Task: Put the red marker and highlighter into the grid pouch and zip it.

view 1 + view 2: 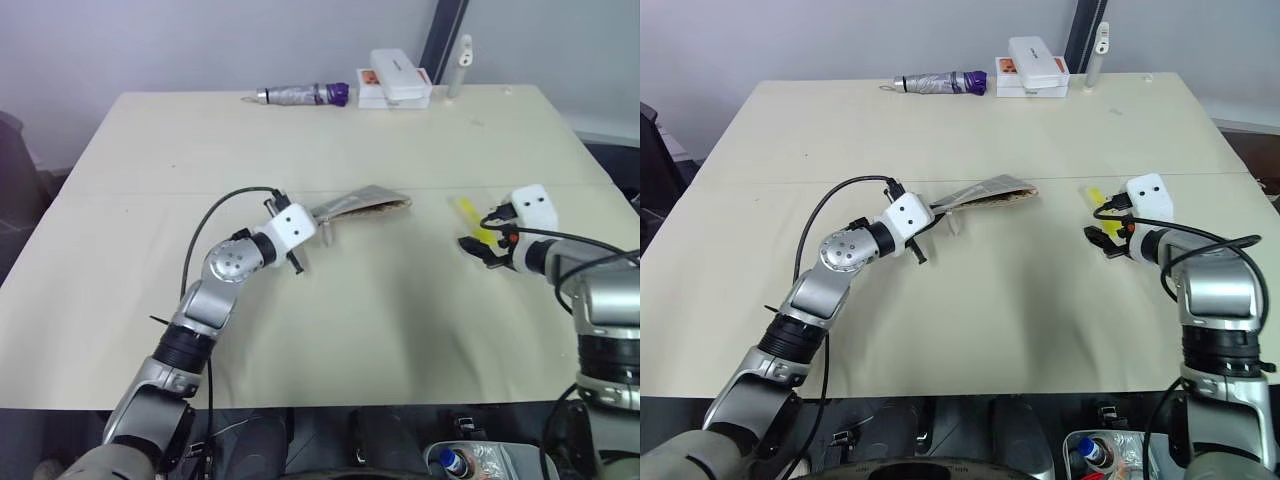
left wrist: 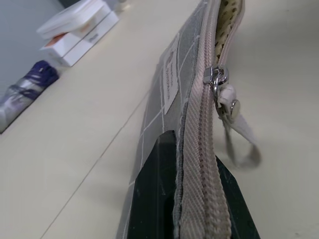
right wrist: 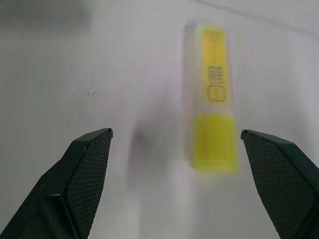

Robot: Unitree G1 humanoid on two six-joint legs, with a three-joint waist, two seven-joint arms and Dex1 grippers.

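While the left pincer [image 2: 199,209] clamps the grid pouch's [image 1: 362,205] woven zipper edge, its part-open mouth hides whatever is inside. Right of the pouch, the stubby yellow highlighter [image 3: 213,119] lies on the smooth beige desk [image 1: 330,340], between the right pincer's [image 3: 177,144] wide-spread textured black fingers [image 3: 87,164], untouched.

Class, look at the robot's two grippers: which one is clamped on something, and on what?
The left gripper, shut on the grid pouch edge. The right gripper stands open, empty, facing the highlighter.
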